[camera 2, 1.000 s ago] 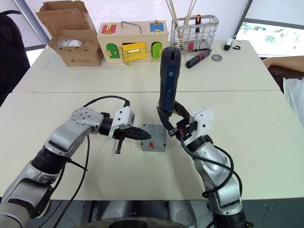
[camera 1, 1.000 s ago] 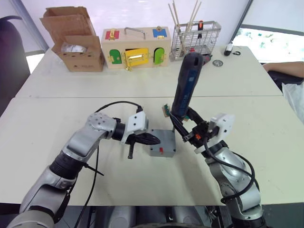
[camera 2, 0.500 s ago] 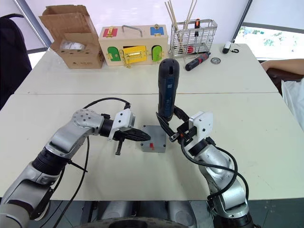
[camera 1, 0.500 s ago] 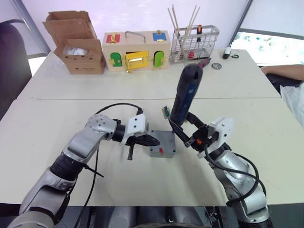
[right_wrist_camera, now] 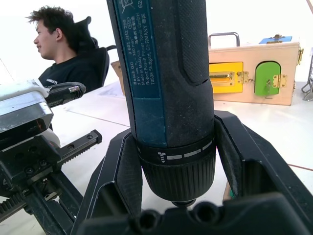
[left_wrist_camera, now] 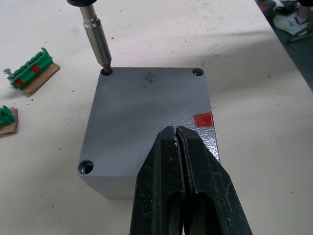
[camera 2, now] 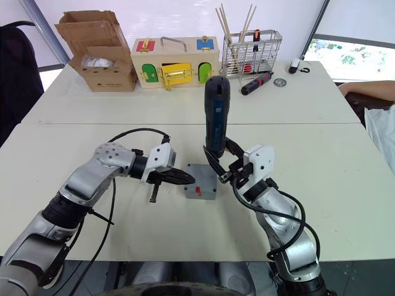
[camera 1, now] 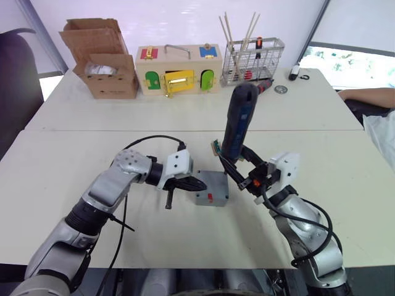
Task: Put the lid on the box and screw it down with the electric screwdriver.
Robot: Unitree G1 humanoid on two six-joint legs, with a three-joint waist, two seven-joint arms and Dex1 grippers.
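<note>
Left wrist view gives you the clearest look: the lid (left_wrist_camera: pixel 146 117) sits flat on the box (left_wrist_camera: pixel 208 128), covering it, with the red mark (left_wrist_camera: pixel 203 119) showing on the lid's top near one edge. Your left claw (left_wrist_camera: pixel 179 147) is clenched with nothing between its fingers, its tips pressed down on the lid's top near the edge by the red mark. The screwdriver's metal bit (left_wrist_camera: pixel 97 40) stands in the screw hole at one far corner of the lid; the holes at two other corners are in plain sight.

From the head camera, the box (camera 2: pixel 201 182) lies on the near counter (camera 2: pixel 345 179), about midway between its left and right edges. Your right claw (camera 2: pixel 220 165) is grasping the screwdriver (camera 2: pixel 216 117) around its lower body, and the tool stands nearly upright, tilted a little, over the box's far side. In the right wrist view the two fingers (right_wrist_camera: pixel 122 171) flank the tool's collar on both sides.

Along the far edge of the far counter you have a carton (camera 2: pixel 99 52), a wooden latch box (camera 2: pixel 176 61) and a wire basket (camera 2: pixel 250 46).
</note>
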